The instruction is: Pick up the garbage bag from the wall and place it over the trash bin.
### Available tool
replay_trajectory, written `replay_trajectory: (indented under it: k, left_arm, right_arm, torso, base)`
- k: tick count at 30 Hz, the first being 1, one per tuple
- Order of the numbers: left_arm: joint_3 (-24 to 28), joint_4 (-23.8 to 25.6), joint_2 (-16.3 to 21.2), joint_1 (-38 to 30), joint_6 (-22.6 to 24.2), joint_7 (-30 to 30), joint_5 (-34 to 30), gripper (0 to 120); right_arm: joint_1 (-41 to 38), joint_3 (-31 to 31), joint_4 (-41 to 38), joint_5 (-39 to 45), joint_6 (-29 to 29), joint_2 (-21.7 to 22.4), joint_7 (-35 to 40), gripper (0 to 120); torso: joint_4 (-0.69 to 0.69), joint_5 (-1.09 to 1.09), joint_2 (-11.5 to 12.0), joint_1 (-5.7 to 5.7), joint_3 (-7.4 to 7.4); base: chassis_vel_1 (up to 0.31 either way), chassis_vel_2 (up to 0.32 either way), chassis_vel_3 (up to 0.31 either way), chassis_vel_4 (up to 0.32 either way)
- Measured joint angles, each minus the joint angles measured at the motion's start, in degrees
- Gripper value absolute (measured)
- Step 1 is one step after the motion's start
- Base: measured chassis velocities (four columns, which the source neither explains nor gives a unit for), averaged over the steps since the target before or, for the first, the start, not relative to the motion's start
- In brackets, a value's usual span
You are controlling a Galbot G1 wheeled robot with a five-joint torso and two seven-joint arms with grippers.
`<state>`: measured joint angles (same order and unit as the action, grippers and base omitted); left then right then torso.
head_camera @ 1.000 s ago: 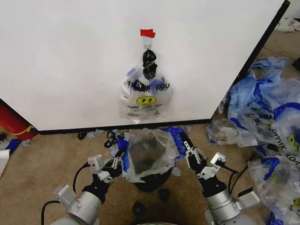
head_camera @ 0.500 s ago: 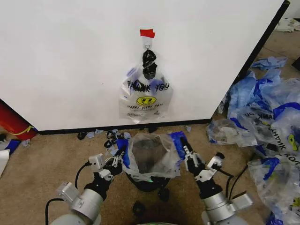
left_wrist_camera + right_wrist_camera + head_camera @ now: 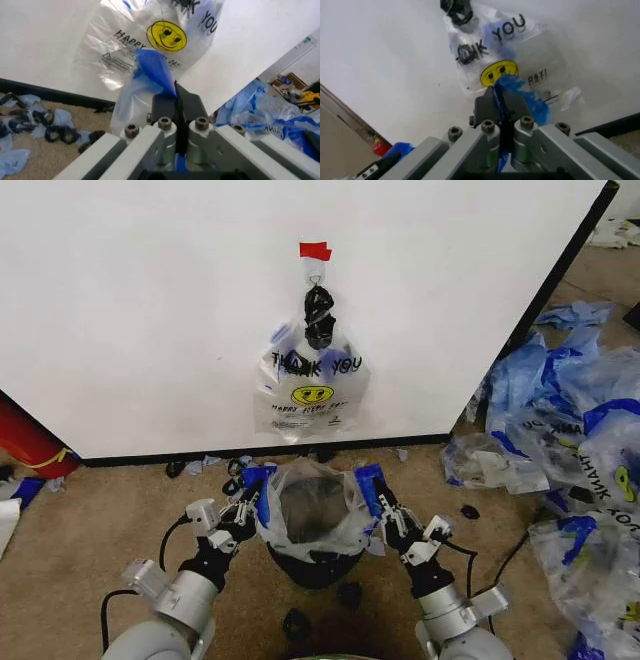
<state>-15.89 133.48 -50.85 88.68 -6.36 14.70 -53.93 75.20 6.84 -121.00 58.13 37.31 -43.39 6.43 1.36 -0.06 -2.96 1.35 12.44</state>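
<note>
Landmark: trash bin [image 3: 312, 563], on carpet below the wall [image 3: 150, 310]. Left of bin: left end effector [image 3: 248, 513] clenched on a blue handle of the garbage bag [image 3: 312, 515]. Bag held open above the bin mouth, draped partly over it. Right of bin: right end effector [image 3: 385, 515] clamped on the other handle. Judged late stage; rim seating and release left. Another bag [image 3: 310, 385] hung on the wall hook above.

Tan carpet floor [image 3: 90, 530], heap of bluish plastic bags [image 3: 570, 430] at right.
</note>
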Motion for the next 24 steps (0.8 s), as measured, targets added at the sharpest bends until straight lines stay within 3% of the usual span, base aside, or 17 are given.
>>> replay_trajectory:
  k: [13, 24]
  left_arm:
    - [1.89, -5.98, -1.56, -4.66, -1.97, -1.45, 1.77, 0]
    - [1.11, 2.26, -1.02, 5.61, -1.84, -1.27, 4.00, 0]
  right_arm:
    - [-2.55, 1.05, 3.87, -0.80, -0.06, -2.26, -1.76, 0]
    - [2.93, 0.96, 2.50, -2.94, 0.55, -0.82, -2.88, 0]
  torso:
    - [0.00, -0.02, 0.00, 0.00, 0.00]
    - [0.00, 0.00, 0.00, 0.00, -0.01]
  base:
    - [0.000, 0.000, 0.000, 0.000]
    - [0.000, 0.000, 0.000, 0.000]
